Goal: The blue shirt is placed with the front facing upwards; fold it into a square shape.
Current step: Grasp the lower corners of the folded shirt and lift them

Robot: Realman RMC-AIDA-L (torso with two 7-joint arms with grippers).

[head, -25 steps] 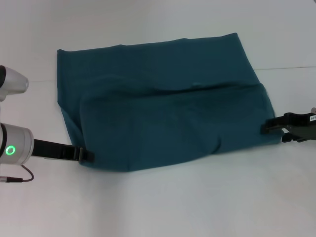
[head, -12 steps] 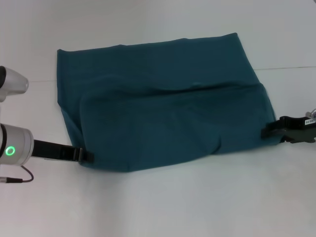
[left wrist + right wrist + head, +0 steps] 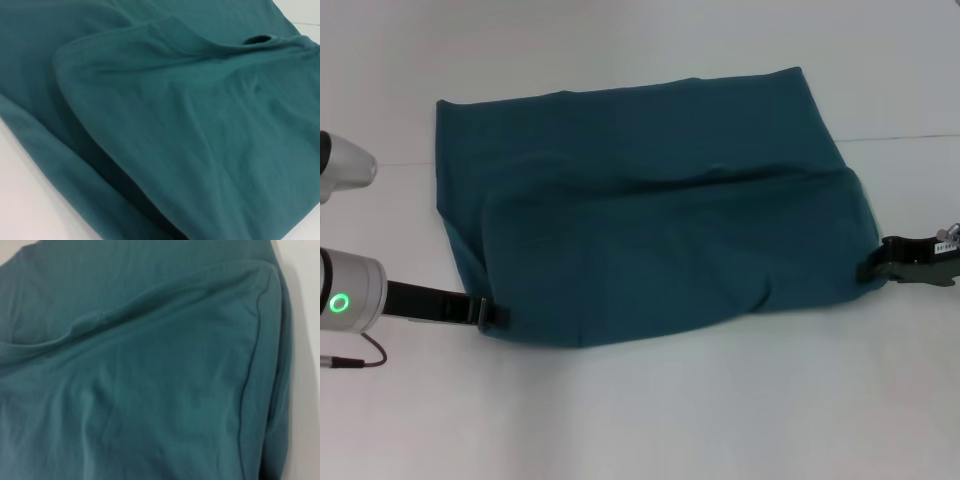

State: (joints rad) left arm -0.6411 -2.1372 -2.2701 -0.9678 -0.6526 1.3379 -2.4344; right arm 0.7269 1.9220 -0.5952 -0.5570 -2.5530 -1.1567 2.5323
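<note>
Teal-blue cotton shirt lay folded on the white table, plain side up, no print or writing visible. Left gripper and right gripper touched its near corners; whether their jaws pinched cloth, I cannot tell.

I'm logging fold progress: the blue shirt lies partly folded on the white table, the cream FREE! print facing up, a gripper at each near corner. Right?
Not quite. No print shows: the head view shows only plain teal fabric across the blue shirt. The rest stands: it lies partly folded on the white table, with the left gripper and right gripper at its near corners.
</note>
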